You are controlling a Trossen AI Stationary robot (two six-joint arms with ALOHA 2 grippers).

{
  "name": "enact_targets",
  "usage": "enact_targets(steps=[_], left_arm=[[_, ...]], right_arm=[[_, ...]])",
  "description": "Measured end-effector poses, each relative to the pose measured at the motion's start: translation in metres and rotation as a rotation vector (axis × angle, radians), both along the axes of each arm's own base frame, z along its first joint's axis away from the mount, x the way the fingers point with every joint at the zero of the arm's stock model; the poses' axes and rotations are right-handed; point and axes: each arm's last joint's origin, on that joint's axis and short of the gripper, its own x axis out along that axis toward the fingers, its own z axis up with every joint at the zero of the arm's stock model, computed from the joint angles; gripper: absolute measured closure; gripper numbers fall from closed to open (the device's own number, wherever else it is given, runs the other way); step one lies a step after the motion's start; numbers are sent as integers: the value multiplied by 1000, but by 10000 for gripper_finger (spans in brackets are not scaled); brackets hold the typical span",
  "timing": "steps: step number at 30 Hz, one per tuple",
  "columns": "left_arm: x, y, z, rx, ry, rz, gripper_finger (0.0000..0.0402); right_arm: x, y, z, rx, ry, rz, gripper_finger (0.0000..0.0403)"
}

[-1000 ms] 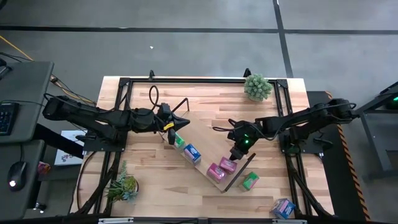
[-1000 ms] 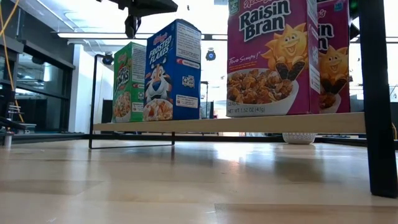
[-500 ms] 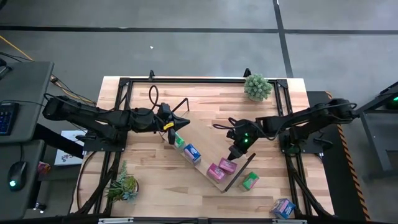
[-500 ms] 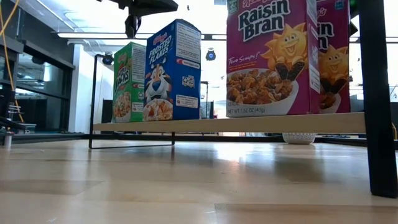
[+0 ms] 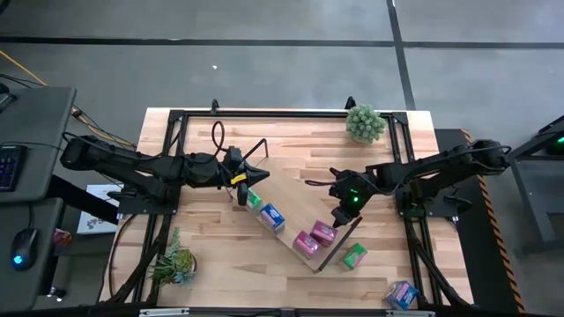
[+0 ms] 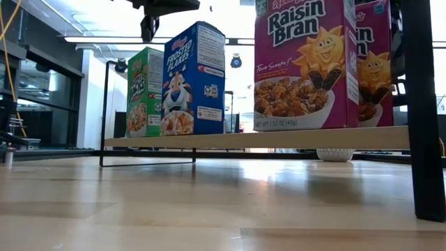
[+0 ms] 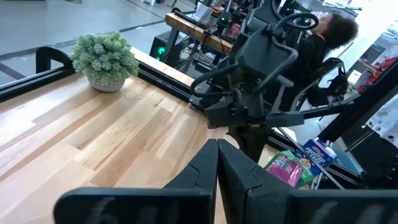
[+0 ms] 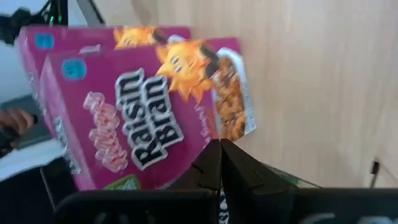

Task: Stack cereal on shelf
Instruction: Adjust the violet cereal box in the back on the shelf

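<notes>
The right gripper (image 5: 340, 214) hangs closed and empty just beside two pink boxes (image 5: 315, 238) on the shelf (image 5: 295, 231). The left gripper (image 5: 239, 187), also closed and empty, is near the green box (image 5: 254, 200) at the shelf's other end. One green box (image 5: 355, 255) and one blue box (image 5: 402, 295) lie on the table (image 5: 291, 150).

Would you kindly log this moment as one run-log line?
shelf: long light-wood board shelf holds four small cereal boxes | off shelf: green box, blue box | right tool: shut, beside pink boxes | left tool: shut, at shelf's far end
</notes>
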Motion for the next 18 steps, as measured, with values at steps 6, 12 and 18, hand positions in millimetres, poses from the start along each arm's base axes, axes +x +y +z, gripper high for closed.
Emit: enact_targets(steps=[6,12,18], left_arm=[[0,0,0,1,0,0,401],[0,0,0,1,1,0,401],[0,0,0,2,1,1,401]], right_arm=[[1,6,2,-4,-41,50,403],[3,7,5,14,-89,76,403],[9,8,11,30,-187,87,403]])
